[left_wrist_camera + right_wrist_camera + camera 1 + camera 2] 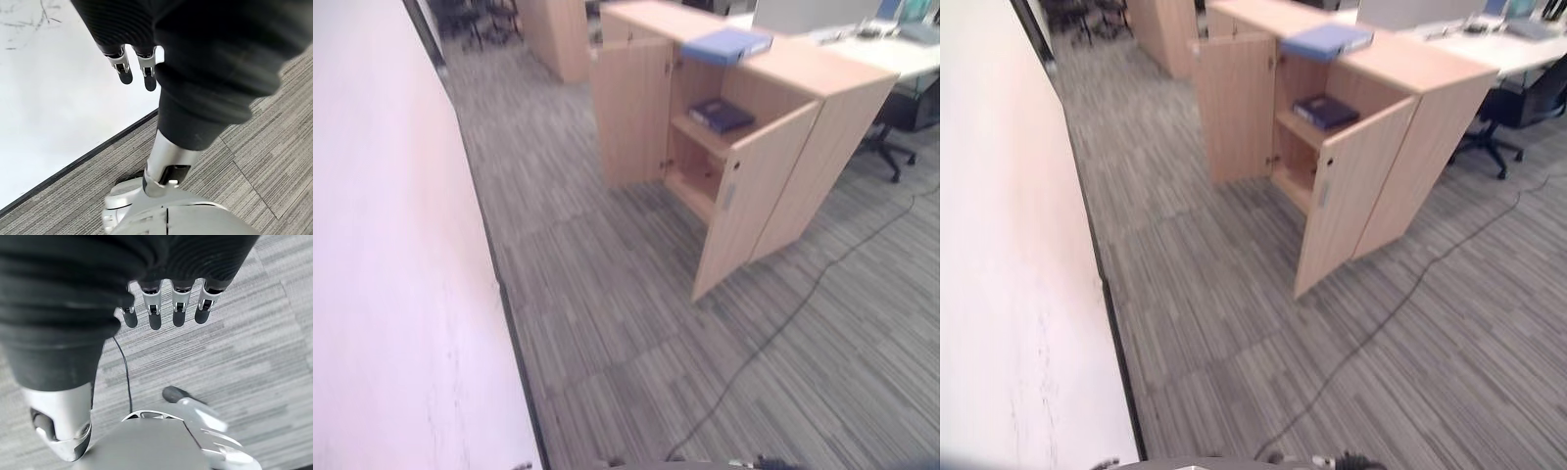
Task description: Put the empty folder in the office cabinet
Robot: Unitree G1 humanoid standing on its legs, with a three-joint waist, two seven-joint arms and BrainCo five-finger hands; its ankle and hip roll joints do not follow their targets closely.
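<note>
The light wooden office cabinet (822, 127) stands ahead and to the right with both doors swung open. A blue folder (726, 44) lies flat on its top. A darker blue folder (720, 115) lies on the upper shelf inside; the lower compartment looks bare. My left hand (149, 78) hangs beside my body near the white wall, fingers straight, holding nothing. My right hand (178, 313) hangs over the grey carpet, fingers straight and empty too. Both hands are far from the cabinet.
A white wall (391, 245) runs along my left. The cabinet's right door (754, 196) juts out toward me. A desk (901, 54) and a black office chair (891, 137) stand behind the cabinet. Another wooden cabinet (553, 34) is at the back. Grey carpet lies between.
</note>
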